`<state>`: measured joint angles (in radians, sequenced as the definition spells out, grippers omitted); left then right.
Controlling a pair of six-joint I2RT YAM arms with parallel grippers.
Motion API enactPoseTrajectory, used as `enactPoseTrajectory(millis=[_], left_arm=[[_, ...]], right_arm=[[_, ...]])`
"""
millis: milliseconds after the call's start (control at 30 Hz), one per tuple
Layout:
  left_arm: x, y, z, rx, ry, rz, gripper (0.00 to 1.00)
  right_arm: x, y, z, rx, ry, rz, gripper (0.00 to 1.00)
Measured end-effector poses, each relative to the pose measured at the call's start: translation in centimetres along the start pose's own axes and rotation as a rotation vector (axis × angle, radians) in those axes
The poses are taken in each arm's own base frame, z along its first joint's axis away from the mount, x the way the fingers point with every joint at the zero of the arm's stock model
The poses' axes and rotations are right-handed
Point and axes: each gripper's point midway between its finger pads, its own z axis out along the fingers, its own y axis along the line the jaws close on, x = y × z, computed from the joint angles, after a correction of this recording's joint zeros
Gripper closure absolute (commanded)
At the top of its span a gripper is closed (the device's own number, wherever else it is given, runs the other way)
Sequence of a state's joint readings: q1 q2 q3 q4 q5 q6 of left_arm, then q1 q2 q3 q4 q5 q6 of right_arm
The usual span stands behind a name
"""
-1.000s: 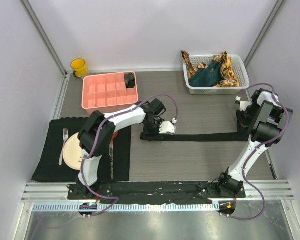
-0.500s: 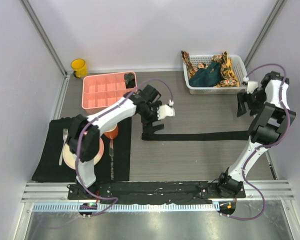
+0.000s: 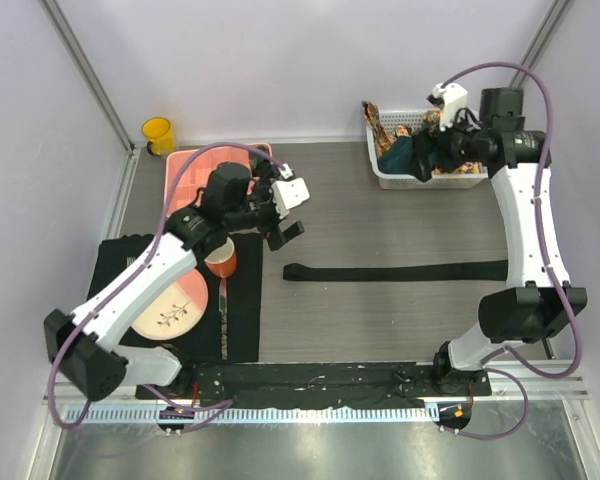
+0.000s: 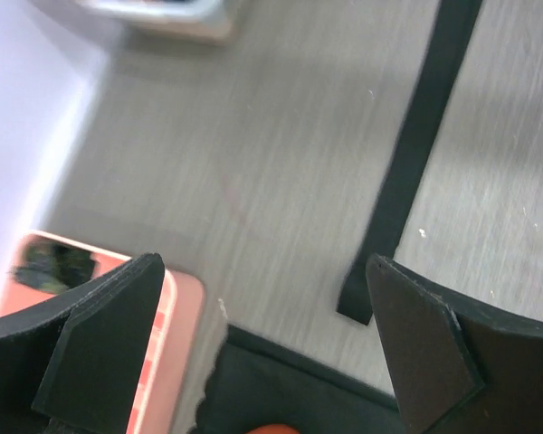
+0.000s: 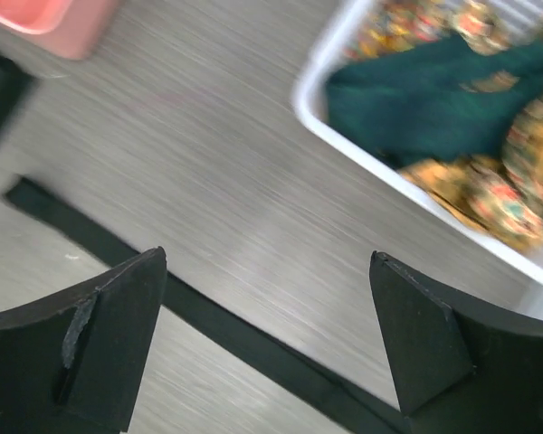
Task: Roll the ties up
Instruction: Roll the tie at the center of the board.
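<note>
Left pincer (image 3: 285, 236) lifted off black tie (image 3: 395, 271), drawn back beside pink tray (image 3: 185, 186), right pincer (image 3: 418, 165) swung up to basket (image 3: 472, 182)

The black tie (image 3: 395, 271) lies flat and straight across the table, and neither arm touches it. The left gripper (image 3: 283, 212) hovers beside the pink tray (image 3: 183, 187), beyond the tie's left end. The right gripper (image 3: 426, 156) hangs over the white basket (image 3: 487, 152), which holds the teal tie (image 3: 397, 157) and the orange patterned ties (image 3: 460, 147).
</note>
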<state>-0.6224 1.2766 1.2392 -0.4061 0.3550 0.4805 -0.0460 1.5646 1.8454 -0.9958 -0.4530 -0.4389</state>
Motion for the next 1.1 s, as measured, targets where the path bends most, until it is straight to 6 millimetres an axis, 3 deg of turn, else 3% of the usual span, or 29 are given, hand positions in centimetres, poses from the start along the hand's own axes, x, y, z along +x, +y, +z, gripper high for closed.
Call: enactPoseTrajectory(millis=[100, 167, 233, 300, 400, 500, 633, 800, 933, 1100], left_arm=[[2.6, -0.2, 1.9, 0.071, 0.085, -0.029, 0.0], [6.2, -0.5, 2.8, 0.123, 0.167, -0.061, 0.0], [10.0, -1.6, 2.9, 0.17, 0.239, -0.07, 0.03], [13.7, -3.5, 2.4, 0.235, 0.304, -0.067, 0.08], [17.0, -6.4, 2.1, 0.338, 0.362, -0.058, 0.1], [18.8, -7.8, 2.9, 0.411, 0.383, -0.054, 0.11], [20.5, -8.4, 4.3, 0.451, 0.397, -0.058, 0.12], [21.5, -8.6, 5.6, 0.471, 0.394, -0.061, 0.17], [21.9, -8.5, 6.3, 0.48, 0.396, -0.056, 0.23], [21.3, -7.5, 7.4, 0.474, 0.384, -0.04, 0.3]], right_arm=[[-0.4, 4.1, 3.0, -0.162, 0.009, 0.031, 0.17], [1.2, 7.1, 6.2, -0.286, 0.071, 0.076, 0.28], [4.9, 11.0, 9.5, -0.43, 0.178, 0.183, 0.37], [10.1, 15.2, 12.1, -0.559, 0.332, 0.347, 0.52], [15.2, 18.9, 13.6, -0.63, 0.493, 0.547, 0.76], [17.6, 21.7, 14.1, -0.655, 0.567, 0.677, 0.89], [18.0, 23.7, 15.3, -0.659, 0.561, 0.751, 0.96], [17.8, 25.3, 16.1, -0.662, 0.542, 0.76, 0.96], [17.7, 25.6, 16.7, -0.649, 0.526, 0.739, 0.96], [19.8, 25.3, 18.3, -0.61, 0.571, 0.744, 0.96]])
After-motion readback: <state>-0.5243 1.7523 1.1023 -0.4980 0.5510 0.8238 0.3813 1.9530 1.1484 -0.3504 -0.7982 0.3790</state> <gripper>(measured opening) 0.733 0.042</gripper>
